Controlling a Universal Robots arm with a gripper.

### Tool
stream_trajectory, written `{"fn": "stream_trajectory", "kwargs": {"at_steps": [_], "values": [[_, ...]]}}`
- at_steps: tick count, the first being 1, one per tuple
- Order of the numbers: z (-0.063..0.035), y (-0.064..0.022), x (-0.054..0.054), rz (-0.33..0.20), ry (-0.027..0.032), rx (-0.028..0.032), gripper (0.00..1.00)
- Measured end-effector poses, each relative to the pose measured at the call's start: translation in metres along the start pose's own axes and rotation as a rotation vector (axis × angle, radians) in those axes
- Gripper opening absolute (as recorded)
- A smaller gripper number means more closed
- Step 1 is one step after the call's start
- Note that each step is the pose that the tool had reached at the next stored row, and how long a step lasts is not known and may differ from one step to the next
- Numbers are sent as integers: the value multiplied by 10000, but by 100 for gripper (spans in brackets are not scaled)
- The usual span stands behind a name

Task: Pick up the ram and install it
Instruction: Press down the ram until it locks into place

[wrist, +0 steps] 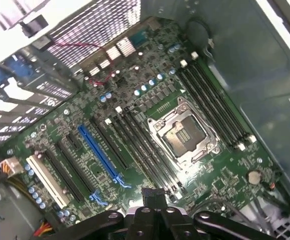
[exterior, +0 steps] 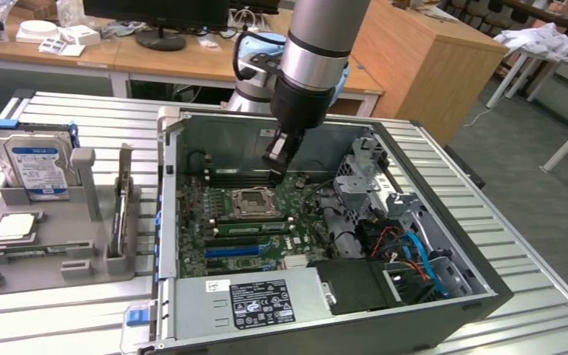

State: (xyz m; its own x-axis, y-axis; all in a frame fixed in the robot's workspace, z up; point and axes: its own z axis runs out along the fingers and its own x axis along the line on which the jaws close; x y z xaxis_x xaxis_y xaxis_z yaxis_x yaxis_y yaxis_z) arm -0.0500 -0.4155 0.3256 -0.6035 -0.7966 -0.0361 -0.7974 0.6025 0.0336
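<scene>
While the clenched end effector (exterior: 278, 171) hovers over the motherboard (exterior: 254, 222) slots, the ram (exterior: 123, 200) seems unpicked; grasping would require released jaws.

The claw (exterior: 278, 176) is hanging inside the computer case (exterior: 461, 296), just above the motherboard (exterior: 254, 229); the processor socket (exterior: 257, 203) is lying just below it.

The arm (exterior: 313, 44) is cut off by the upper edge of the exterior view. The label text on the power supply (exterior: 261, 303) is too small to read (only white marks).
</scene>
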Motion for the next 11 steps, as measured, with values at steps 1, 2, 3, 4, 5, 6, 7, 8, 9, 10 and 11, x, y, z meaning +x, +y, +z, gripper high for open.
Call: {"fn": "stream_trajectory", "kwargs": {"at_steps": [1,2,3,4,5,6,7,8,9,10,11], "values": [[0,0,0,135,-5,5,11],[0,0,0,271,-10,10,11],[0,0,0,413,-14,15,11],[0,0,0,555,-19,20,11],[0,0,0,700,-24,25,11],[0,0,0,843,-29,30,11],[0,0,0,989,-33,35,11],[0,0,0,1142,-39,41,11],[0,0,0,1290,-43,46,11],[0,0,0,1436,-49,52,11],[0,0,0,1582,-54,57,11]]}}
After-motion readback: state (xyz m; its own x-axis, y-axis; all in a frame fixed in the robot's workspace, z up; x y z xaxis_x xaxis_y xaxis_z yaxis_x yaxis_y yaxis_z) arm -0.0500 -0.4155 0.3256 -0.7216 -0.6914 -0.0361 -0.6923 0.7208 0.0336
